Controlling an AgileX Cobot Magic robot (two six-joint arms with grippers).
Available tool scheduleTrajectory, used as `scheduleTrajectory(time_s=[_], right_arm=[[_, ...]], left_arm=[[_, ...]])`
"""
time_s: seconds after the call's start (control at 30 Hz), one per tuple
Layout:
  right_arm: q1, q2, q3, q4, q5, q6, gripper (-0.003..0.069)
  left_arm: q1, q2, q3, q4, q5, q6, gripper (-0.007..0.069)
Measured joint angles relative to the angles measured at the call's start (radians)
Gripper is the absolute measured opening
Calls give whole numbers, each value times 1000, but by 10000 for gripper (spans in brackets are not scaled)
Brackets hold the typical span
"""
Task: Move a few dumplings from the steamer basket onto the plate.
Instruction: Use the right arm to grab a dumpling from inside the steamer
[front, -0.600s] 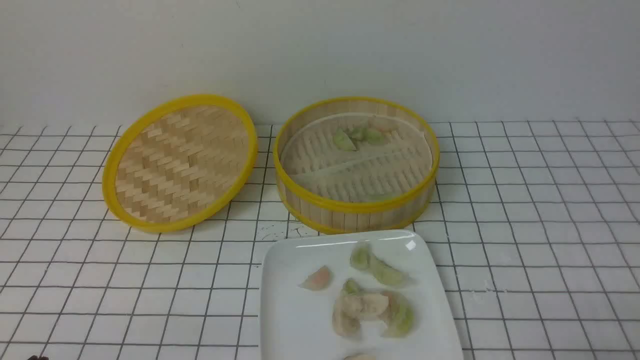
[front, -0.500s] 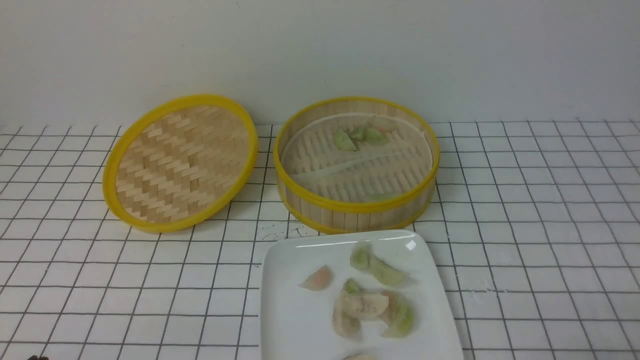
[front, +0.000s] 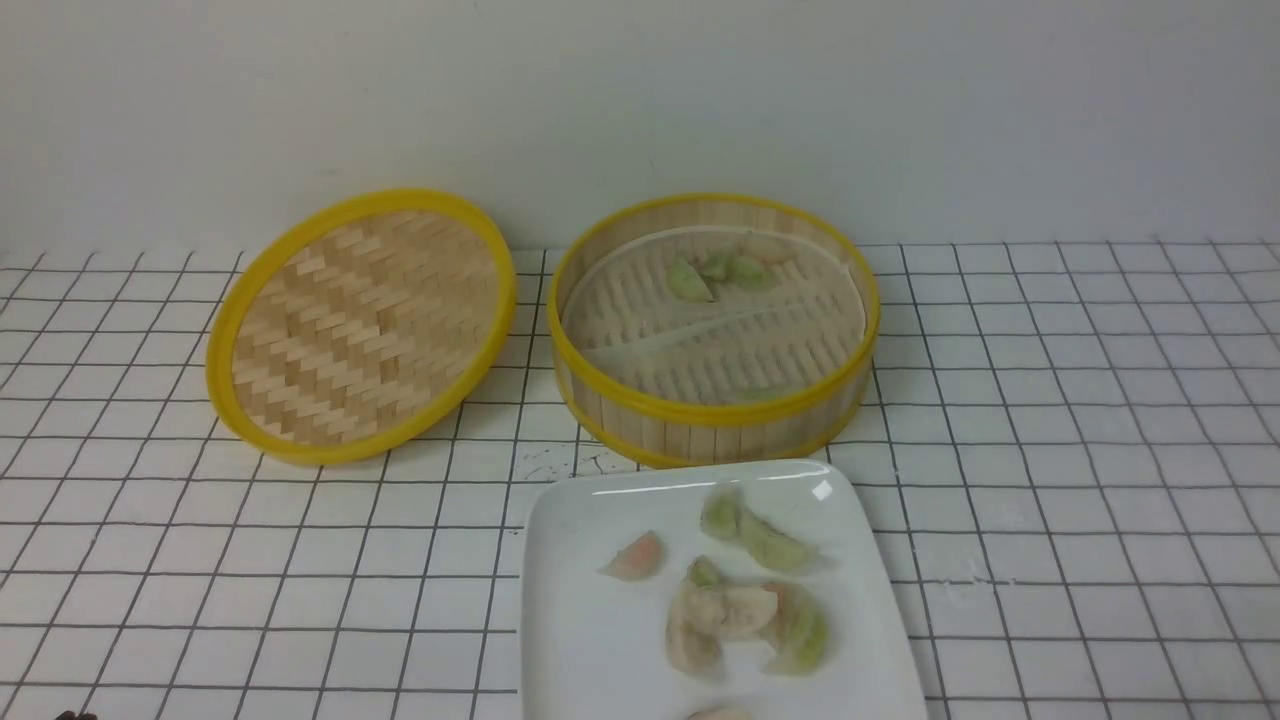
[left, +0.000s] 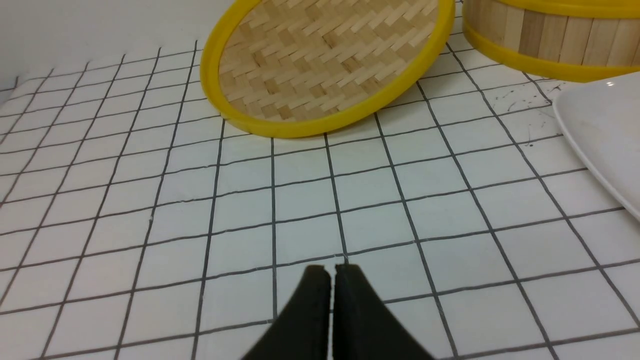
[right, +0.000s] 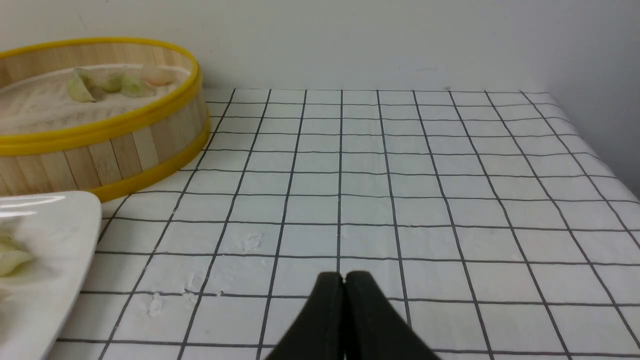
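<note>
The steamer basket stands at the back centre with a few pale green dumplings against its far wall; it also shows in the right wrist view. The white plate lies in front of it and holds several dumplings. My left gripper is shut and empty over bare table, left of the plate's edge. My right gripper is shut and empty over bare table, right of the plate. Neither gripper shows in the front view.
The shallow woven lid leans left of the basket, one edge raised; it also shows in the left wrist view. A checked white cloth covers the table. A wall stands close behind. The table's right edge meets a wall.
</note>
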Motion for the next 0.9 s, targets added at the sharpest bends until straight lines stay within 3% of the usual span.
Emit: scheduleTrajectory(time_s=[0.37, 0.6, 0.7, 0.9], right_arm=[[0, 0, 0, 38, -9, 10, -15], [0, 0, 8, 382, -202, 158, -15], [0, 0, 8, 562, -278, 227, -15], [0, 0, 8, 654, -302, 233, -15]], left_arm=[[0, 0, 0, 0, 0, 1, -6], [0, 0, 0, -5, -6, 0, -6], [0, 0, 3, -115, -77, -47, -6], [0, 0, 3, -404, -279, -148, -6]])
